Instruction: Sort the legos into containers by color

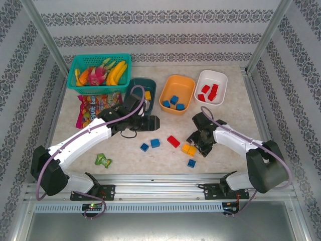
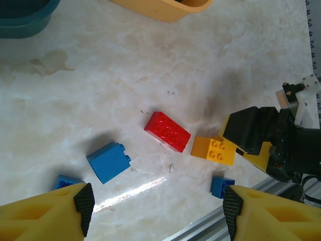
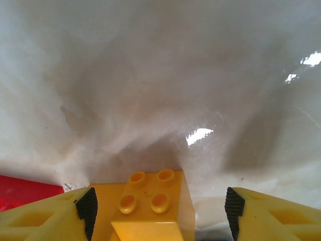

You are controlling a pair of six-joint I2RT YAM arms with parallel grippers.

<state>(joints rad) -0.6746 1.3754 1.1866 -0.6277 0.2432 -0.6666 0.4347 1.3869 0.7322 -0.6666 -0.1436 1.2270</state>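
**Yellow brick** (image 3: 153, 206): studs up on the table (image 3: 160, 75), just beside a red brick (image 3: 25, 193).

**Right gripper** (image 1: 197, 144): jaws wide and low, one on each side of the yellow brick. It grips nothing yet. The brick sits nearer the pad (image 3: 88, 208) on the red brick's side.

**Left gripper** (image 2: 158, 203): jaws wide and empty, hovering over the table near a blue brick (image 2: 108, 160).

**Tubs:** the teal tub (image 1: 145, 81) holds yellow, the orange tub (image 1: 163, 98) blue, the white tub (image 1: 210, 73) red.

**Step, as I judge it:** pinch the yellow brick.
- Centre the jaws first, so the close does not shove the brick into the red one.
- Clamp on the flat sides.
- Lift straight up.
- Carry it to the teal tub, minding the left arm in front of it.
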